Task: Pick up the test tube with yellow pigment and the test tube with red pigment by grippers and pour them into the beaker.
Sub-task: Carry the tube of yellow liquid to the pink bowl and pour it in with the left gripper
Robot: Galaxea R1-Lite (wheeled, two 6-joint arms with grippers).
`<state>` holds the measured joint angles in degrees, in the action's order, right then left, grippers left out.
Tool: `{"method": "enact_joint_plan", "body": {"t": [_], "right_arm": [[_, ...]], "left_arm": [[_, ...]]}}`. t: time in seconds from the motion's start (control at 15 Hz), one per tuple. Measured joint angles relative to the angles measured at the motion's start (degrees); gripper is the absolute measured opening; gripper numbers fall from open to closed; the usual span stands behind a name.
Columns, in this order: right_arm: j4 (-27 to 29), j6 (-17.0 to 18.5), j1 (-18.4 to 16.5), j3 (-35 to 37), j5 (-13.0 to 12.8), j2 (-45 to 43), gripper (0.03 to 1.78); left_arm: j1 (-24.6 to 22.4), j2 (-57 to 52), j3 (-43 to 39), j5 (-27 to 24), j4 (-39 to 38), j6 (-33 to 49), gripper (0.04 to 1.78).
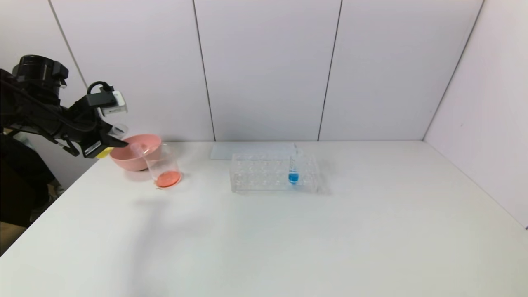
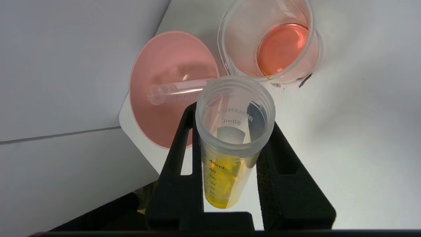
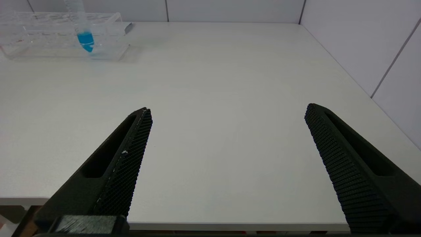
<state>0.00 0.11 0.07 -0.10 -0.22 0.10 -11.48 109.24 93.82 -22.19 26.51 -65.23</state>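
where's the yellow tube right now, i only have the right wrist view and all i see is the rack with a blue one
Observer: The left tool is shut on the yellow tube, up by the pink bowl.
Operator: has it been poured
Observer: Not yet, yellow liquid sits in its lower end.
Operator: what's in the beaker
Observer: The beaker holds red-orange liquid at the bottom.
Operator: and the red tube
Observer: An emptied tube lies inside the bowl.
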Motion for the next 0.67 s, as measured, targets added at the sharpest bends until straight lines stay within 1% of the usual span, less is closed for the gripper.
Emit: {"method": "enact_joint_plan", "body": {"t": [0.47,0.67], "right_arm": [[0.0,0.0,0.0,0.0,0.0,0.0,1.70],[0.0,0.0,0.0,0.0,0.0,0.0,1.70]], "left_arm": [[0.0,2.7,6.8,0.0,7.4,-6.9,0.47],[0.0,4.3,11.0,0.3,11.9,-10.7,0.47]]}}
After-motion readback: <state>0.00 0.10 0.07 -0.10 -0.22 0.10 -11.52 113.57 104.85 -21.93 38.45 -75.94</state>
